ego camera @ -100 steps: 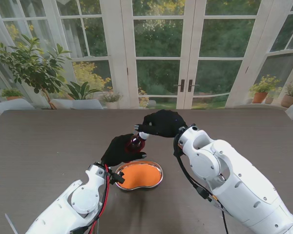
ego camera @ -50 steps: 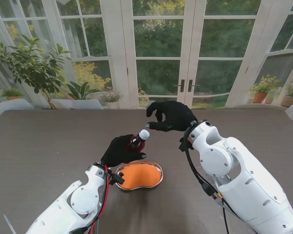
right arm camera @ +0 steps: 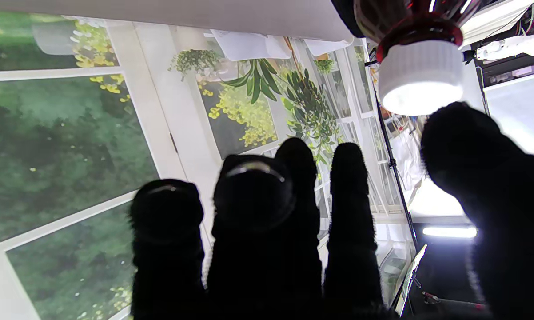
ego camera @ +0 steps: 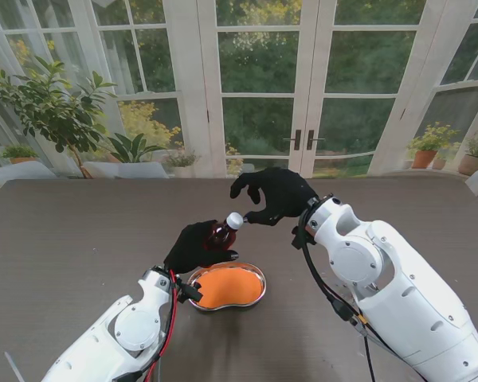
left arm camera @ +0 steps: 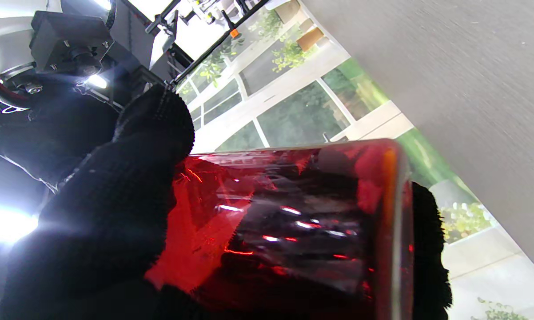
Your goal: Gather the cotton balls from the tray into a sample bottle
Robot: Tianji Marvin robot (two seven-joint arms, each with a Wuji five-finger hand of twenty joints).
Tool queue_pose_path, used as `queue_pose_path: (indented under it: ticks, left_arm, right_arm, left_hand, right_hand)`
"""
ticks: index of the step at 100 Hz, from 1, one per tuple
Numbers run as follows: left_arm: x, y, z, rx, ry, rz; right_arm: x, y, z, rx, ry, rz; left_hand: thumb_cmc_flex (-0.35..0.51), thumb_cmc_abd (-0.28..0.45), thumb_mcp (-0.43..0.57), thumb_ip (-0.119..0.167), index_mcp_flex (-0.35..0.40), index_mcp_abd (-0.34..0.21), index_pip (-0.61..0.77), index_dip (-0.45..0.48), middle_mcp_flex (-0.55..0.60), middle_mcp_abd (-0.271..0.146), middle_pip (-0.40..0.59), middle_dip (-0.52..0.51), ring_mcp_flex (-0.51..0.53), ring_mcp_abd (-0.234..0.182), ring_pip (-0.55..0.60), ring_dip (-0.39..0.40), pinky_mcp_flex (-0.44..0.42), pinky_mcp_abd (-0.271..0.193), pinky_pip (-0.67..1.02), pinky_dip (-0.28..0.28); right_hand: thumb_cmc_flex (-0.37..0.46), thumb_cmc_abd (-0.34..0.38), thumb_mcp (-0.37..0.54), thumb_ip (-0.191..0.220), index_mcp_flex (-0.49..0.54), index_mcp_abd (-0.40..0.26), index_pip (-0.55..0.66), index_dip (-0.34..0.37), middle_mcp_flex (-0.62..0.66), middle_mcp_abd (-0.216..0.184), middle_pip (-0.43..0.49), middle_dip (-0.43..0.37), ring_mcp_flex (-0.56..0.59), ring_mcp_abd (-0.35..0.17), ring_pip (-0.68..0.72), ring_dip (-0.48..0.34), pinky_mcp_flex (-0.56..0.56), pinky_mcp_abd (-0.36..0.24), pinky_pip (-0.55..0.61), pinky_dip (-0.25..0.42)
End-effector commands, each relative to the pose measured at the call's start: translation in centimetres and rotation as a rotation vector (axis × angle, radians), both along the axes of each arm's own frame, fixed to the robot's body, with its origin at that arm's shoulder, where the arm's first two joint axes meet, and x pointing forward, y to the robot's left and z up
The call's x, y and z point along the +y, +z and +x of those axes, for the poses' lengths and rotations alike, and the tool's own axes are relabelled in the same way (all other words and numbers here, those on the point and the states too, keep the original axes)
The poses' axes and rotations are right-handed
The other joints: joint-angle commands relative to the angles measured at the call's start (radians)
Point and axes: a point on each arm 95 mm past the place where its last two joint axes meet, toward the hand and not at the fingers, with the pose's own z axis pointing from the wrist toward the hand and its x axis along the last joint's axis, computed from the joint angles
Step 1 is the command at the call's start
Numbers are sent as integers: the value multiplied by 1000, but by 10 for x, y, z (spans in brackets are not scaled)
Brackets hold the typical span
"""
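Since half a second ago your right hand [ego camera: 275, 195] has come back toward the bottle, and its thumb now sits just beside the white cap [ego camera: 234, 220], where before it hung clear of it, farther from you. Your left hand [ego camera: 193, 247] has not shifted: it is clamped around the red sample bottle [ego camera: 220, 232], which is tilted with its capped neck pointing up and away from you, above the far rim of the tray [ego camera: 257, 272].

In the right wrist view the four fingers [right arm camera: 253, 195] are apart and bent, the thumb apart from them, and the cap [right arm camera: 420, 78] lies beyond the thumb tip, not between thumb and fingers. So that hand is open and holds nothing. Whether the thumb already touches the cap, you cannot tell from these views.

The step in hand looks like taking hold of the cap, either to tighten or to loosen it; which one is not shown. To do it well, bring the index finger round so the cap sits squarely between it and the thumb before you close. Keep the left grip firm and the bottle's tilt steady; a smooth glass wall may turn inside the glove under twisting. No cotton balls are visible on the tray's orange floor.
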Motion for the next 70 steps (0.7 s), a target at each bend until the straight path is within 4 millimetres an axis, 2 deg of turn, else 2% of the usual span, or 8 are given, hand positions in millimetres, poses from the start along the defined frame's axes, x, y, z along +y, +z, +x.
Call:
queue_pose_path:
  ticks: [1, 32, 51, 70]
  left_arm:
    - [-2, 0, -1, 6, -14, 5]
    - [-2, 0, -1, 7, -14, 6]
    - [-2, 0, -1, 7, -15, 4]
    - [-2, 0, -1, 7, -15, 4]
  right_arm:
    - [4, -3, -2, 16, 23, -16]
    - [5, -4, -4, 5, 42, -33]
    - [7, -7, -4, -36, 37, -35]
    - [10, -9, -5, -52, 34, -24]
  left_hand:
    - [158, 220, 145, 12, 120, -232, 76, 18, 58, -97, 3, -6, -1, 16, 18, 11, -41, -27, 1, 0]
    - [159, 219, 145, 12, 120, -233, 76, 19, 58, -97, 4, -5, -1, 17, 17, 11, -41, -25, 1, 0]
    - [158, 220, 145, 12, 120, -236, 76, 19, 57, -99, 3, -5, -2, 17, 18, 11, -41, -25, 1, 0]
    - [158, 220, 146, 12, 120, -232, 76, 19, 57, -96, 3, -6, -2, 17, 18, 11, -41, -25, 1, 1]
  right_hand:
    - [19, -52, 56, -33, 8, -24, -11, -27, 4, -27, 24, 18, 15, -34, 26, 21, 6, -29, 9, 5]
    - [33, -126, 80, -39, 62, -63, 7, -35, -22, -25, 27, 40, 15, -39, 25, 20, 1, -28, 6, 7]
    - [23, -209, 100, -50, 91, -60, 18, -31, 7, -31, 30, 43, 17, -45, 56, 32, 21, -25, 13, 10]
    - [29, -234, 111, -55, 122, -51, 50, -10, 33, -34, 30, 43, 16, -46, 86, 39, 36, -21, 24, 12]
